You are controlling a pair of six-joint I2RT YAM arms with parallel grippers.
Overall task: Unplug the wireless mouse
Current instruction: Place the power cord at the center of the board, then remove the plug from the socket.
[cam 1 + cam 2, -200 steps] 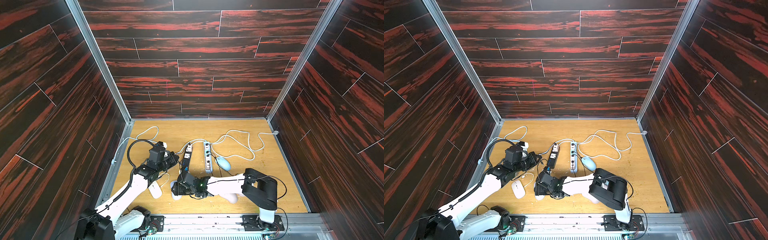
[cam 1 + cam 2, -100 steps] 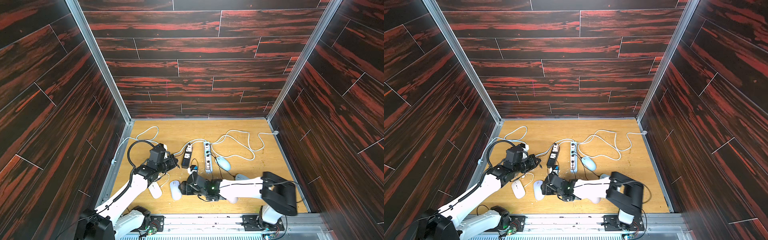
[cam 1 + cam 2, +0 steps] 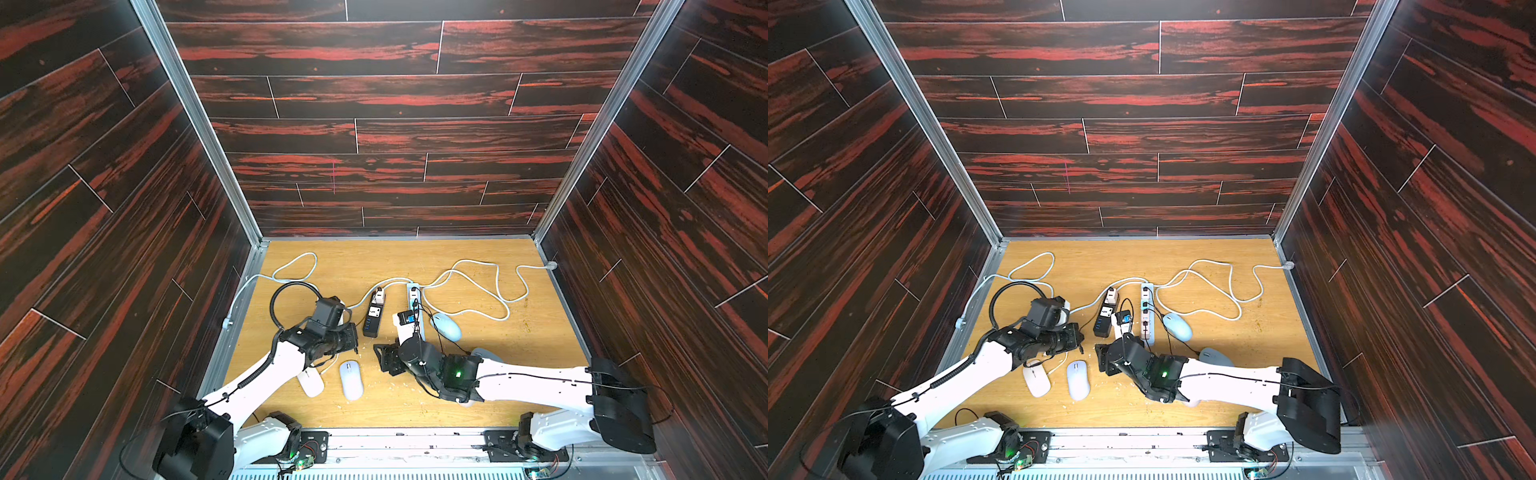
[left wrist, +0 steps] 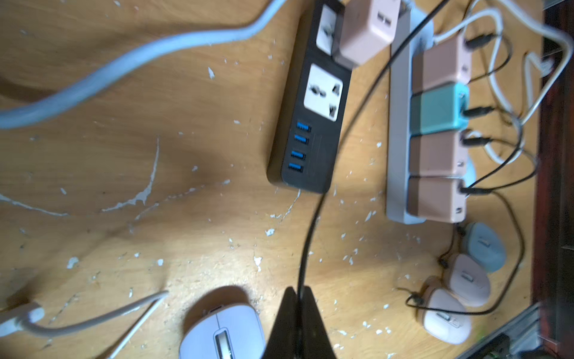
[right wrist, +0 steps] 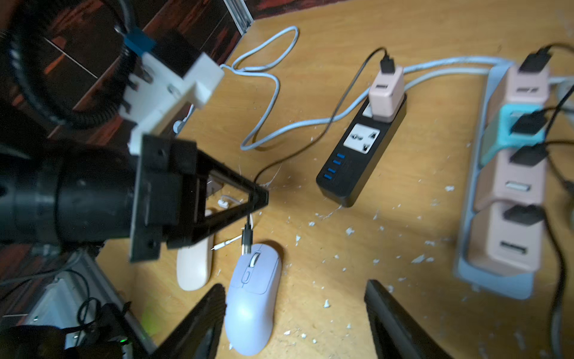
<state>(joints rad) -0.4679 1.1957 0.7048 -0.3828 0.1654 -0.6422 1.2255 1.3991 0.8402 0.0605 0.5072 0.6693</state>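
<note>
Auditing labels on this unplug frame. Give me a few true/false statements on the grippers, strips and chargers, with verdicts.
1. The left gripper is pinched on the black cable. True.
2. The right gripper is clamped on the lavender mouse. False: its jaws stand wide apart and hold nothing; the mouse lies on the table by one finger.
3. The black power strip has four blue USB ports, all empty. True.
4. The teal charger is plugged into the black power strip. False: it sits on the grey strip, in a row with pink chargers.
</note>
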